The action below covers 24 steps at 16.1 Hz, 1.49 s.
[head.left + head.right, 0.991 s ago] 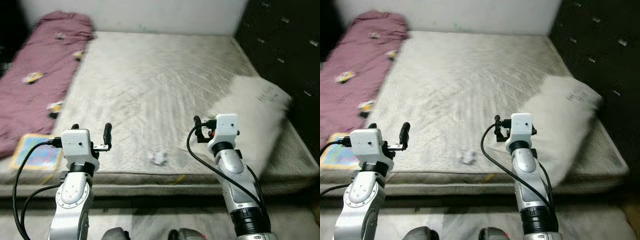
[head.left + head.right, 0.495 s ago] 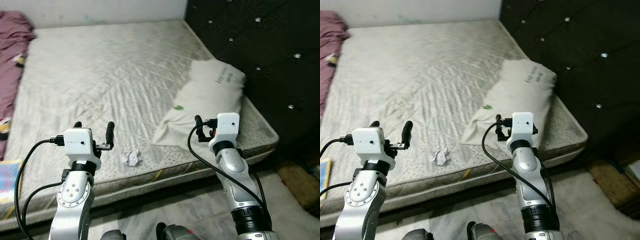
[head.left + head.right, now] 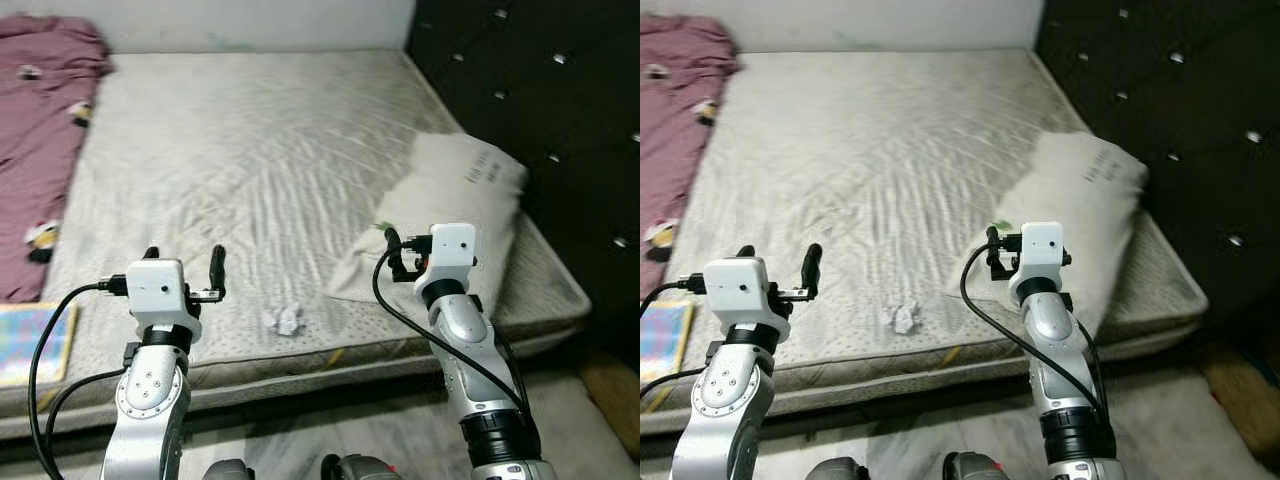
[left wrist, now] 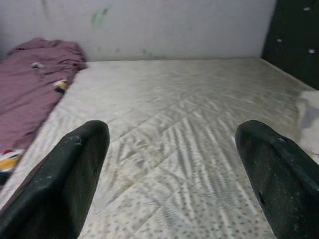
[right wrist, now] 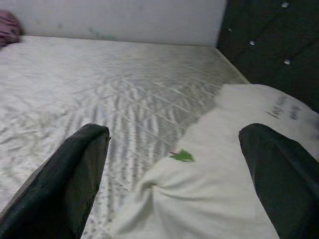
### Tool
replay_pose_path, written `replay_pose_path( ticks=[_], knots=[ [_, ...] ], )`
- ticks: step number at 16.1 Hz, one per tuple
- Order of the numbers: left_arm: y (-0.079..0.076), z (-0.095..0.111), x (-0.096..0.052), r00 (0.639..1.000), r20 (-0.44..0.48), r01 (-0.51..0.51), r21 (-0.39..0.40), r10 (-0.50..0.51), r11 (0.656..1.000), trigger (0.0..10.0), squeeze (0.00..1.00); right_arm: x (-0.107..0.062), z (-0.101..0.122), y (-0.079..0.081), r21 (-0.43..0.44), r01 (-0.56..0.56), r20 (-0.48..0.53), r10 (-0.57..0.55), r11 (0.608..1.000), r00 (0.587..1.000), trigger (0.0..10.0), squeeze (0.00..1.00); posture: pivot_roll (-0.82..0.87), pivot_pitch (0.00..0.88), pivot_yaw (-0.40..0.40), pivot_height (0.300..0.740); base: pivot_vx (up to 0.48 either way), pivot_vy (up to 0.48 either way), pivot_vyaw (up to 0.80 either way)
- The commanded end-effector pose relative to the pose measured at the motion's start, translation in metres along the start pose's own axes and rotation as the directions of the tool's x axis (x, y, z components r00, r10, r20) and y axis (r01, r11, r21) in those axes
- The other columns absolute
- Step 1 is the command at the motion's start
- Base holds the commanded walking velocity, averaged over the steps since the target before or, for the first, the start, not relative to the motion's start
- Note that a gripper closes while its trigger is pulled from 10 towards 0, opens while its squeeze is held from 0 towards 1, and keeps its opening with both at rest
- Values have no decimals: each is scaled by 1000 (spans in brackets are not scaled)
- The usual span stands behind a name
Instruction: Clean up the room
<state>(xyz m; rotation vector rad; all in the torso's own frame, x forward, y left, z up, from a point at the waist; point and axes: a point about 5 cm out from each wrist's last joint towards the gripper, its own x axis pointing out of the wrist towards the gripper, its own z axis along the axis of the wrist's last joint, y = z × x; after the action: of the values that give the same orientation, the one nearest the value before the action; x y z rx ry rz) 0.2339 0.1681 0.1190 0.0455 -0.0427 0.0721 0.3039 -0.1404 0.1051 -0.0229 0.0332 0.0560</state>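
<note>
A bare, quilted grey-white mattress (image 3: 270, 160) fills the room ahead, with a pale wall behind it and a dark tufted headboard (image 3: 540, 110) running along its right side. A maroon blanket (image 3: 40, 140) with small printed figures lies along the mattress's left side, reaching toward the wall. A white pillow (image 3: 450, 215) rests on the right part of the mattress against the headboard, its near corner bearing a small green leaf (image 5: 183, 156). At the left near corner a colourful picture book (image 3: 30, 340) lies flat on the mattress just below the blanket. A small crumpled wad of white paper (image 3: 284, 320) sits near the front edge of the mattress, between the two arms. The left tool (image 3: 183, 262) hovers over the front edge with its fingers spread wide and empty; the right tool (image 5: 169, 174) hangs above the pillow's near corner, likewise wide open and holding nothing.
</note>
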Motion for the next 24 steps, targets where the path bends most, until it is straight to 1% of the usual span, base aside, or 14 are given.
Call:
replay_pose_path(
  ticks=[1,6,9,13,15,16,18,20,24],
  knots=[
    [0,2,-2,1000,9,-4,8,4,1000,10000,0,-1,1,-1,1,-5,10,5,1000,1000,10000,0,78,54,-49,740,0,0,0],
    [0,2,-1,1000,9,-9,15,9,1000,10000,0,-2,0,-1,4,-10,6,10,1000,1000,10000,0,76,62,-47,740,0,0,0],
    [0,2,0,1000,10,-19,20,19,1000,10000,0,-2,0,-1,1,-14,5,14,1000,1000,10000,0,75,67,-49,699,0,0,0],
    [1,2,0,999,11,-33,21,33,999,10000,0,-2,1,0,-2,-22,4,22,1000,1000,10000,0,75,68,-53,664,0,0,0],
    [1,2,1,999,13,-35,23,35,999,10000,0,0,2,2,5,-31,9,31,1000,999,10000,0,73,68,-55,639,0,0,0],
    [1,2,1,999,16,-40,29,40,999,10000,0,0,2,3,4,-35,10,34,999,999,10000,0,72,69,-55,634,0,0,0],
    [2,3,3,998,22,-51,32,51,998,10000,0,0,2,3,0,-37,6,37,999,999,10000,0,72,70,-54,634,0,0,0],
    [1,2,4,1000,17,-27,16,26,1000,10000,0,1,2,3,1,-39,6,39,999,999,10000,0,71,68,-54,634,0,0,0],
    [3,2,6,998,16,-54,24,54,998,10000,0,2,4,8,-1,-79,16,79,997,997,10000,0,69,67,-58,634,0,0,0]
  ],
)
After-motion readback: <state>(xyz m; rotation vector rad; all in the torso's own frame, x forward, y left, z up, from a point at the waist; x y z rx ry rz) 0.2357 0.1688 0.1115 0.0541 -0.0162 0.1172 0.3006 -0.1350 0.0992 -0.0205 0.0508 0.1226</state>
